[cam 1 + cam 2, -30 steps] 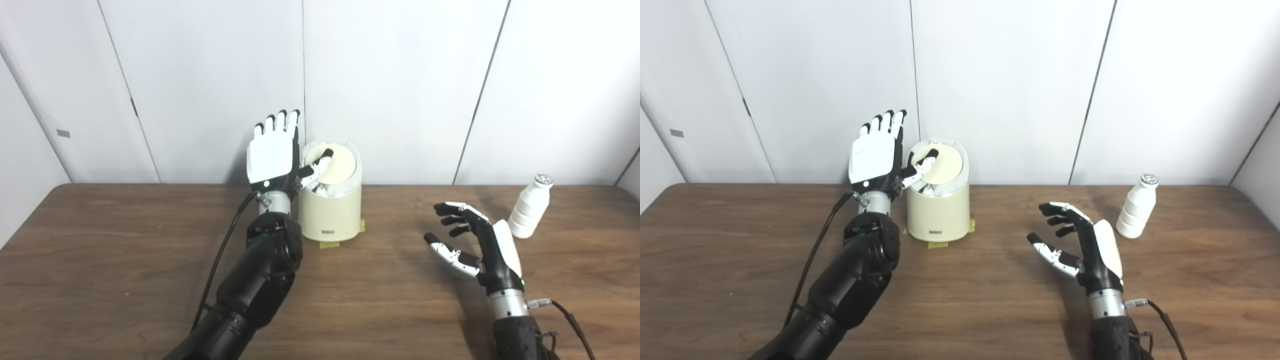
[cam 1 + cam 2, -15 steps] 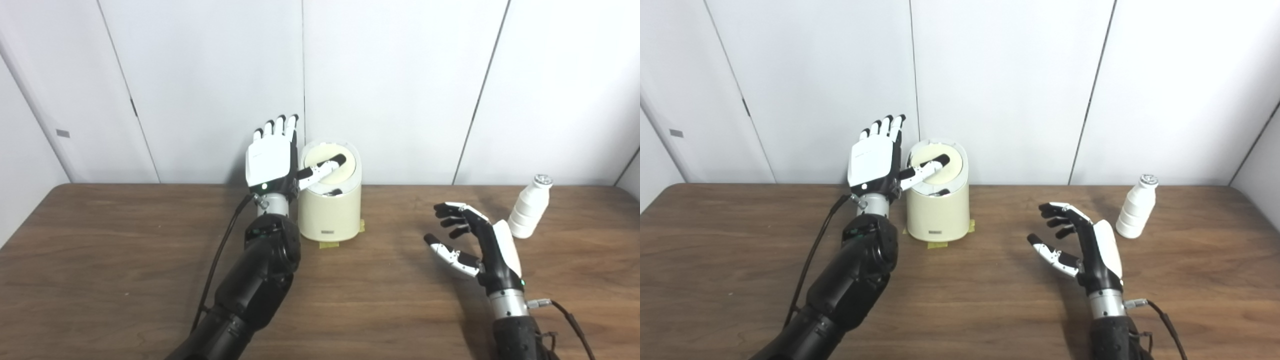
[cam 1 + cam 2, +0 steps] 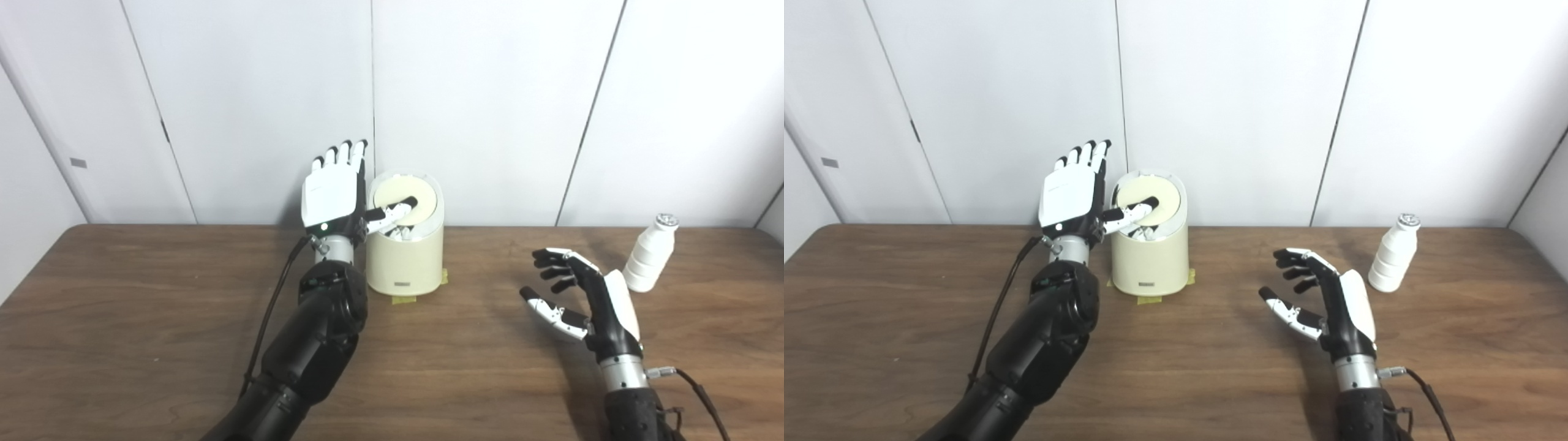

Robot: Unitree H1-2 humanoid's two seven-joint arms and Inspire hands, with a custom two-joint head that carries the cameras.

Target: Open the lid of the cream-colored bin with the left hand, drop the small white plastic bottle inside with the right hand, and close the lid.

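Left eye view: wood table [image 3: 153, 318] fills the lower half, white wall panels [image 3: 478, 92] behind it. L arm [image 3: 312, 343] is the biggest thing on it, black, coming in from the bottom edge and rising to the bin. R arm [image 3: 631, 398] enters at bottom right, w/ a thin cable off the wrist.

Bin [image 3: 405, 257], cream, round, stands at the back of the table near the wall, on bits of yellow tape [image 3: 405, 299]. Its lid [image 3: 409, 197] sits shut in the top; the dark and white marks at the front are just the L hand's reflection in the shiny rim.

L hand [image 3: 332, 196] is upright just left of the bin, back of hand to the camera, fingers [image 3: 340, 152] straight up and spread, holding nothing. Thumb [image 3: 392, 211] reaches sideways over the rim and its tip rests on the lid.

R hand [image 3: 582, 294] hovers over the table, well right of the bin, palm facing left, fingers half curled and apart, empty.

Bottle [image 3: 648, 256], small, white, ribbed, w/ a silvery cap, stands upright at far right near the back edge, just beyond the R hand, not touching it.
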